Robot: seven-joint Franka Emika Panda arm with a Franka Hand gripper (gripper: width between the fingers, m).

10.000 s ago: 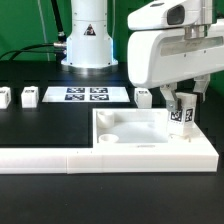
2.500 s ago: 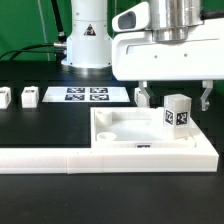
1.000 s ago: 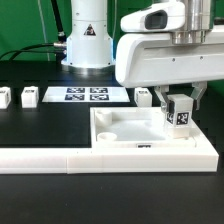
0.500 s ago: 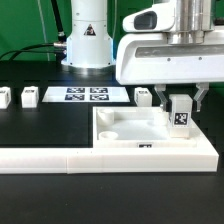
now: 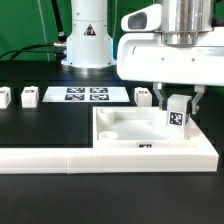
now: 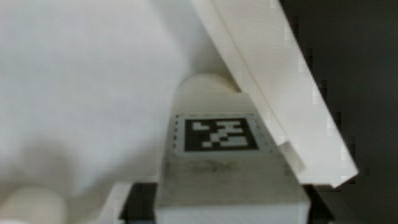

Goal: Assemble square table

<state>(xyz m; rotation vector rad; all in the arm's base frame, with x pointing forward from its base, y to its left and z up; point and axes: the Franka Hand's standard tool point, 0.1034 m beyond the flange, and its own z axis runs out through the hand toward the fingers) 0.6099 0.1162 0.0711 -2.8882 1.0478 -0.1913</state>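
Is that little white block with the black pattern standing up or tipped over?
Upright: the leg block stands straight on the square table at its corner, tag facing front.

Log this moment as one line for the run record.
tool: straddling leg block, grip unclear | leg block: upright on slab corner, exterior view's right
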